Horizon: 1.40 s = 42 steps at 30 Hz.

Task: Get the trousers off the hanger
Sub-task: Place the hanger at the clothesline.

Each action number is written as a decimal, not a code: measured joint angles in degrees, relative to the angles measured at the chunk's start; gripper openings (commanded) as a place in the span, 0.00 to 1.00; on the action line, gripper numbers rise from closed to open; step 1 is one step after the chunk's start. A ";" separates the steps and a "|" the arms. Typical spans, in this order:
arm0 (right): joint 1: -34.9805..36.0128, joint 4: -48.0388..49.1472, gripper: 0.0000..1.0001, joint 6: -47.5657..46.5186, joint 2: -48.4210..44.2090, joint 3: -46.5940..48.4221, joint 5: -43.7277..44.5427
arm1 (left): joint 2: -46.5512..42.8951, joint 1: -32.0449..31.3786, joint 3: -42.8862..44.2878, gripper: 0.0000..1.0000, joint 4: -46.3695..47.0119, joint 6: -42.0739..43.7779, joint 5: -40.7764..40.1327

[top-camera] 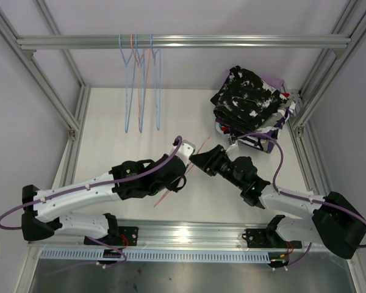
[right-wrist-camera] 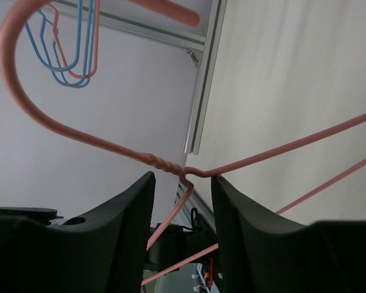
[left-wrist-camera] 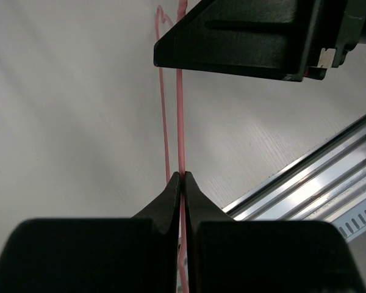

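Observation:
The trousers lie in a folded pile at the back right of the table, black with white blotches on top and lilac cloth under it. A bare pink wire hanger is held low over the middle of the table. My left gripper is shut on one thin wire of the hanger. My right gripper stands open, its jaws on either side of the hanger's twisted neck, with a gap on the left side. No cloth shows on this hanger.
Several blue and pink wire hangers hang from the metal rail at the back left. Aluminium frame posts stand at both sides. A metal rail runs along the near edge by the arm bases.

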 measured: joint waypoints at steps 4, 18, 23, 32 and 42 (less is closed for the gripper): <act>0.39 1.97 0.27 1.14 2.43 0.52 -0.72 | 0.00 0.00 0.00 0.00 0.50 0.42 0.04; 1.36 4.83 0.00 2.84 4.07 1.11 -1.09 | 0.20 0.00 -0.79 0.01 1.42 0.61 1.51; 1.33 4.42 0.00 2.91 4.07 1.11 -1.14 | 0.42 0.00 -1.77 0.29 1.99 1.44 1.51; 1.31 4.37 0.00 2.91 4.07 1.11 -1.16 | 1.27 0.00 -3.69 0.50 3.15 1.44 2.73; 0.48 4.39 0.00 2.91 4.07 1.01 -1.38 | 0.90 0.15 -6.88 0.26 6.05 0.76 5.81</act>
